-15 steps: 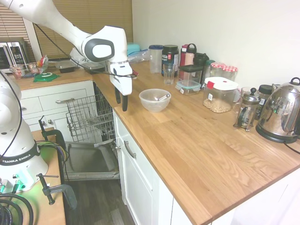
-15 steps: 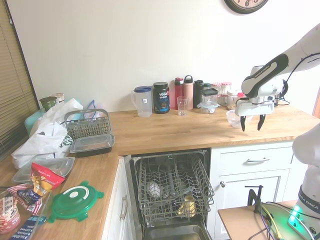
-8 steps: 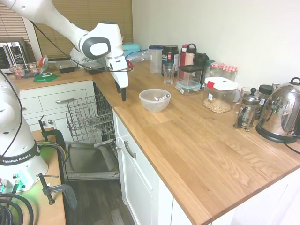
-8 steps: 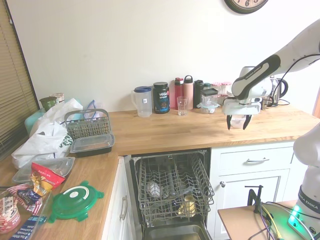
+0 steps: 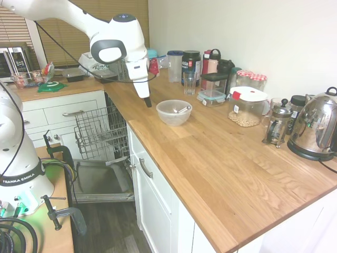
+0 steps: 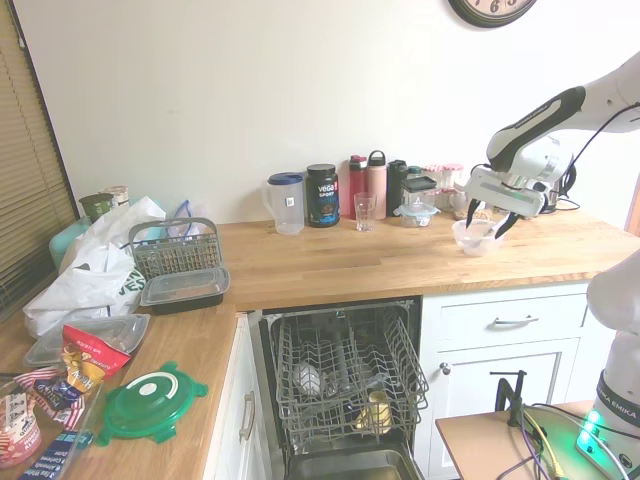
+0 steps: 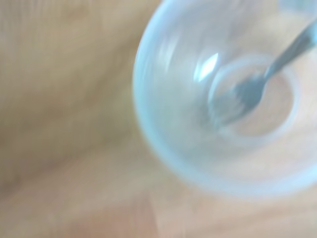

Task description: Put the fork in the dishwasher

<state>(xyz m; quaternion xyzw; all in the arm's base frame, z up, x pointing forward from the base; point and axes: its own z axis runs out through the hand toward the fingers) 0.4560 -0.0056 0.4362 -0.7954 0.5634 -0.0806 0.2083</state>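
Wrist view, blurred, shows the slim silvery metal fork (image 7: 257,87) lying inside the translucent round plastic bowl (image 7: 163,124), tines at its bottom. The bowl sits on the wooden countertop (image 5: 221,158). The white arm's two-finger gripper (image 6: 490,215) hangs beside the bowl, jaws spread, grasping nothing. The under-counter dishwasher (image 6: 345,375) stands open, its wire rack pulled out.

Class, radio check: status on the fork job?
Gripper open, empty, beside bowl. Fork lies in bowl. Dishwasher open. Nothing blocking.
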